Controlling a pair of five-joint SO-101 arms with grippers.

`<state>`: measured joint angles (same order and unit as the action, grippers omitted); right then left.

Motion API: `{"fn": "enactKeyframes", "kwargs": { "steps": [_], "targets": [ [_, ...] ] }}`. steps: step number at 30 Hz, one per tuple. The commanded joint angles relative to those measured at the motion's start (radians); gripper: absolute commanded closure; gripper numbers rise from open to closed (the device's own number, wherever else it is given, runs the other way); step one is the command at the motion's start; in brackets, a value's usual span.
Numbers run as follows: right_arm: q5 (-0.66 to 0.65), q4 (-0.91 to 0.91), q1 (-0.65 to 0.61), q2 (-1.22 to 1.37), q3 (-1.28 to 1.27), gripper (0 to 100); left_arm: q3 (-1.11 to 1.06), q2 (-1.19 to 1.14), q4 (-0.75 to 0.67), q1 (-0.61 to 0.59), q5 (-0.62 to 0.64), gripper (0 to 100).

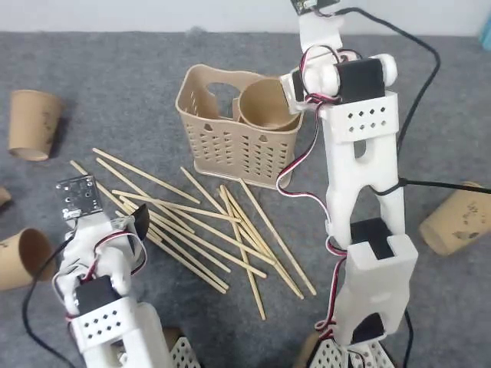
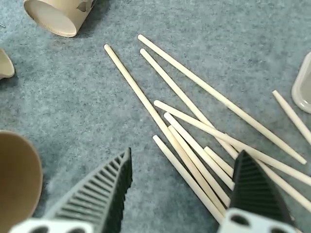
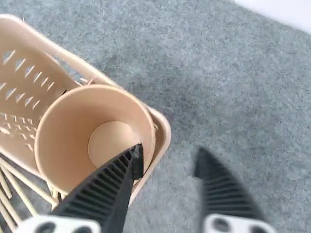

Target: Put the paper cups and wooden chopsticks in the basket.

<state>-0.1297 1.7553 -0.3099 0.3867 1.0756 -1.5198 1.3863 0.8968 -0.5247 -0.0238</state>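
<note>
From where I stand, the right gripper (image 3: 170,158) hangs over the corner of the basket (image 1: 230,146) nearest its arm. Its jaws are apart and it grips nothing. One finger dips inside the mouth of the paper cup (image 1: 265,103), which sits mouth-up in that corner, and the other finger is outside over the grey carpet (image 1: 115,84). My worry there is the inner finger: if the arm pulls back sideways and not upward, it could hook the rim and tip the cup back out, or drag the basket, which looks light. The left gripper (image 2: 185,153) is also open and empty, low over the wooden chopsticks (image 1: 207,222), which lie scattered and crossing on the carpet in front of the basket. Several sticks lie between its jaws at different angles, so closing here may catch a loose handful, and I'd expect some to slip free on the way up. A grip near one end would probably let a stick swing down and knock the basket wall. The sticks look longer than the basket is deep, so I'd guess they will lean out and may jostle the seated cup. A fallen cup (image 1: 19,257) lies on its side just beside the left arm, and a nudge could roll it away. The far cup (image 1: 456,218), beside the right arm, could roll off the same way.
</note>
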Motion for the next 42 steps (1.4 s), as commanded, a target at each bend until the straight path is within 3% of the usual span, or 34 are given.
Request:
{"fn": "enactKeyframes", "kwargs": {
  "steps": [1,7,12,17,20,28,42],
  "targets": [
    [0.017,0.036,0.004,-0.059,0.118,67.4,0.002,0.014,-0.023,0.000,-0.006,68],
    [0.020,0.044,0.096,-0.246,0.097,74.4,0.002,0.014,-0.023,0.000,-0.006,68],
    [0.014,0.042,0.252,-0.390,-0.175,87.4,0.001,0.014,-0.023,0.000,-0.006,68],
    [-0.055,0.039,0.478,-0.432,-0.370,93.8,0.001,0.014,-0.023,0.000,-0.006,68],
    [-0.109,0.038,0.633,-0.374,-0.391,99.5,-0.001,0.014,-0.020,0.000,-0.006,68],
    [-0.219,-0.128,0.921,-0.097,-0.391,99.0,-0.008,0.014,-0.020,0.000,-0.006,68],
    [-0.261,-0.366,1.063,0.202,-0.390,99.0,-0.008,0.014,-0.017,-0.003,-0.006,68]
  ]
}}
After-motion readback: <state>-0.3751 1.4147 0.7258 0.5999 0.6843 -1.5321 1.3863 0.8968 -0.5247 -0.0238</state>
